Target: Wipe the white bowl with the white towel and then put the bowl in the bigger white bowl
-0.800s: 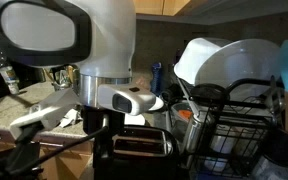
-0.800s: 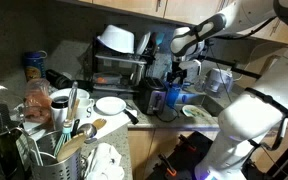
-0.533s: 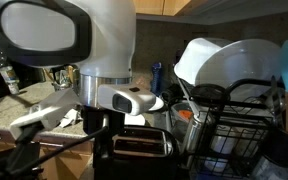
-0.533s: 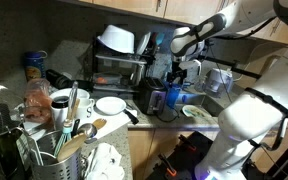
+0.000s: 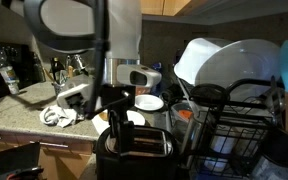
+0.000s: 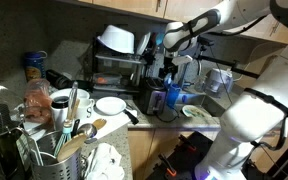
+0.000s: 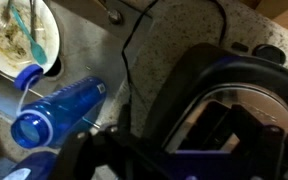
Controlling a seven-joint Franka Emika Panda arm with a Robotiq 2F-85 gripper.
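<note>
White cloth first: the white towel lies crumpled on the stone counter at far L in an exterior view, well apart from the bowls. It's soft & limp, so it'll prob. sag and bunch. Pinch a raised fold near its middle, not an edge, or you'll trail a loose tail. Moving R, the arm fills the centre. The gripper hangs above the black toaster. The jaws stand wide apart and hold nothing. The wrist view shows the blue bottle w/ its cap flipped open, a dirty plate w/ a teal utensil on it, a black cable snaking across the stone, and the black toaster close by. All of that is clutter you'd clip on a low sweep. Far R, the white bowl leans tilted on the black wire rack, overlapping what looks like the bigger white bowl. Both are prob. glazed, i.e. stiff, slick and chippable. Take the rim w/ one finger inside & one outside, and lift clear before turning. The rack wires and the toaster sit btw towel and bowls, so route high
</note>
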